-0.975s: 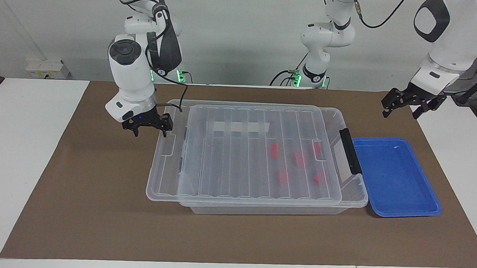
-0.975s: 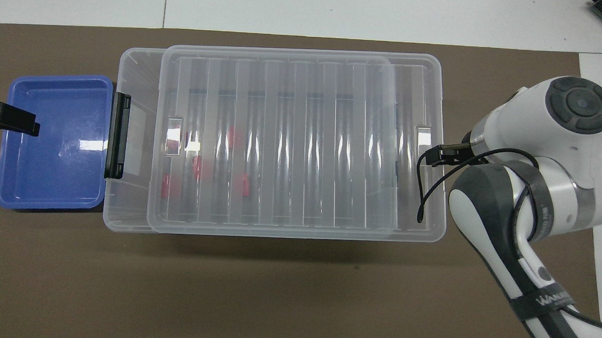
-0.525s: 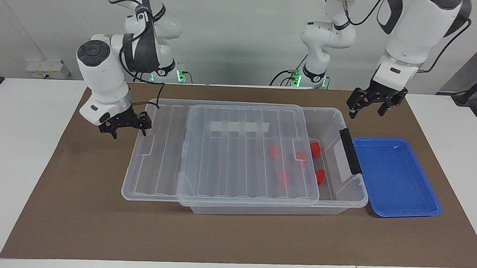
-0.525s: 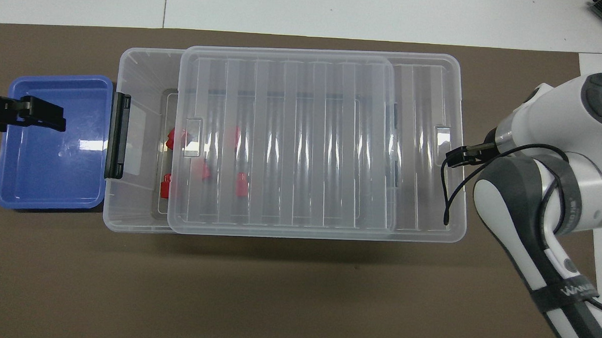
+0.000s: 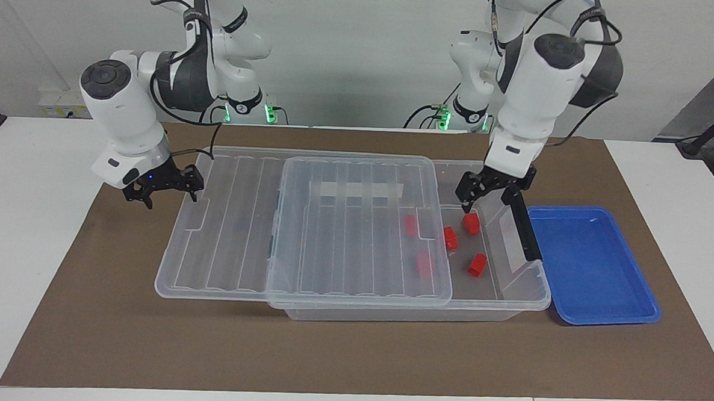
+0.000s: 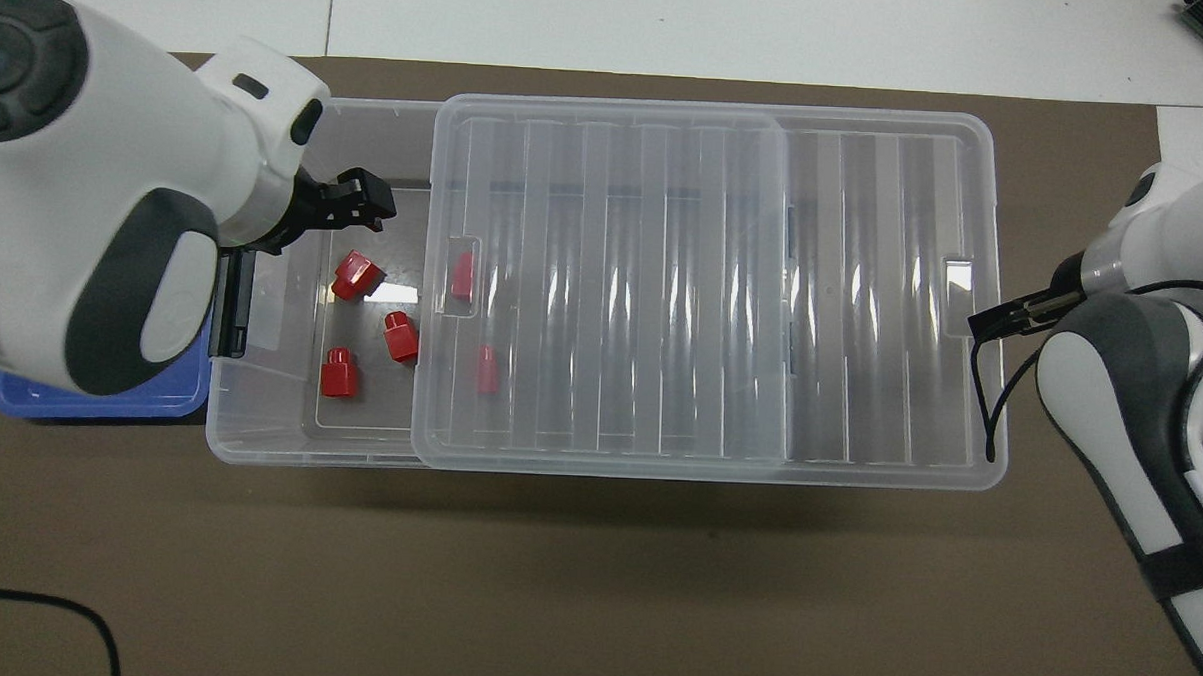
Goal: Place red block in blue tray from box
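Overhead, the left arm hides most of the blue tray (image 6: 99, 401); both hands' spread unreadable.

Brown mat (image 5: 116, 334) on white table (image 5: 25, 210), pale wall (image 5: 363, 56)

The right gripper (image 5: 166, 187) dragged the lid (image 5: 308, 222) frame-right; the left gripper (image 5: 491, 191) swung over the uncovered red blocks (image 5: 470, 223).
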